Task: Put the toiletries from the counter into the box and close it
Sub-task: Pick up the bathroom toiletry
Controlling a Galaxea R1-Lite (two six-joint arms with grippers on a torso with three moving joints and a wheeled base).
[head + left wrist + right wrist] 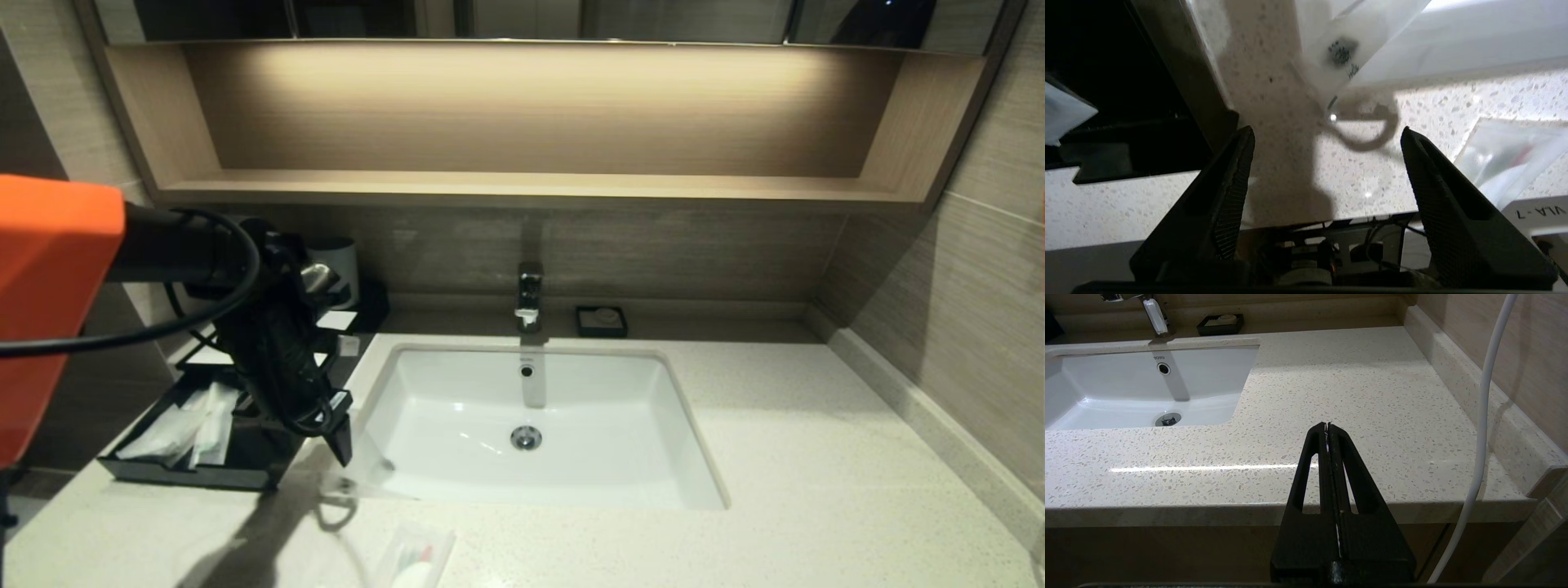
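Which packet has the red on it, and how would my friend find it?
Start at the white sink in the speckled counter. Go to the counter's front edge below the sink's left corner. A flat clear pouch lies there, the only packet showing red print; the packets in the black box look plain white.

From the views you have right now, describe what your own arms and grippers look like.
The left arm has a bright orange shell, then a black forearm with a looping black cable. The left gripper has two black wedge fingers with ribbed inner pads. The right gripper is black too, its fingers cut with triangular slots; a white cable runs beside it.

Pouch (416, 559) cut by bottom edge; box (163, 469) partly behind left arm
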